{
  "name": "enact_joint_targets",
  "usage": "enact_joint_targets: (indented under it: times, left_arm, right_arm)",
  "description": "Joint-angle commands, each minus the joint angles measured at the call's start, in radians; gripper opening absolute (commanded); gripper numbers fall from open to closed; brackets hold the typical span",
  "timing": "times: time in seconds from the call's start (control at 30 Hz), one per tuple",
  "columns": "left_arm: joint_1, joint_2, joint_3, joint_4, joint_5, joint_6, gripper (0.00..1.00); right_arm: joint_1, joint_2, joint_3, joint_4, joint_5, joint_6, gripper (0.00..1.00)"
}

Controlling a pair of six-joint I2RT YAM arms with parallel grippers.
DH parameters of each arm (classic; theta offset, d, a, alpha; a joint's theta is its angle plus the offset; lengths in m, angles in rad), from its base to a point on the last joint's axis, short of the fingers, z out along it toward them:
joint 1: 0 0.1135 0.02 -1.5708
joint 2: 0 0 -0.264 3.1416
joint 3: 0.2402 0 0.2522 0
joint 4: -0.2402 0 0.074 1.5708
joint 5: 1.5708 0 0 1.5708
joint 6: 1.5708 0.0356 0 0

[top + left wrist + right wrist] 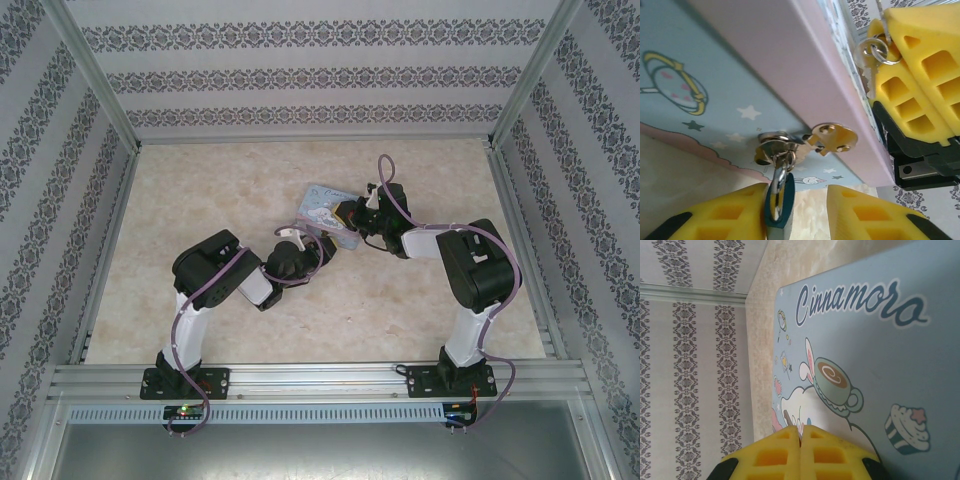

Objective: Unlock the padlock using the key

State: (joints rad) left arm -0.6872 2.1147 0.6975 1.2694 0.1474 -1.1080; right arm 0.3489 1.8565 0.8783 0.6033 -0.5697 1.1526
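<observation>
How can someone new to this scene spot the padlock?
Start at the pale blue rectangular tin box with cartoon pictures on the beige table. From the silvery metal hasp at its pink side wall hangs the tiny padlock with a teal-blue body and thin metal shackle. It alone dangles between the left arm's yellow fingers, dark teal against silvery metal.

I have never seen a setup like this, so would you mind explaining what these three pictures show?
Two robot arms are bolted at the near edge of a table. One picture looks down from above; the other two come from a camera on each wrist. A pale blue cartoon tin lies on the table. The left hand, fingers apart, brackets the small teal padlock hanging from the tin's clasp. The right hand is shut, pinching the key on its ring.
</observation>
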Motion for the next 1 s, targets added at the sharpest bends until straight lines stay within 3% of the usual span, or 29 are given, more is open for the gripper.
enact_joint_targets:
  times: [0.0,0.27,0.5,0.73,0.97]
  left_arm:
    - [-0.009,0.019,-0.002,-0.019,-0.02,0.0,0.32]
    - [-0.009,0.022,0.007,-0.025,-0.018,0.003,0.21]
    - [-0.005,0.008,0.01,-0.041,-0.02,0.002,0.01]
    - [-0.002,-0.056,-0.024,-0.094,-0.046,-0.004,0.0]
    - [-0.003,-0.119,-0.115,-0.091,-0.125,-0.068,0.0]
  right_arm:
    - [-0.004,0.04,-0.019,-0.061,-0.008,-0.009,0.0]
    - [-0.01,0.043,-0.019,-0.055,-0.013,-0.01,0.0]
    - [-0.027,0.038,0.01,-0.059,-0.043,-0.004,0.0]
    - [-0.034,-0.065,0.02,-0.081,-0.073,-0.008,0.0]
    - [0.0,-0.213,-0.08,-0.076,-0.057,-0.004,0.0]
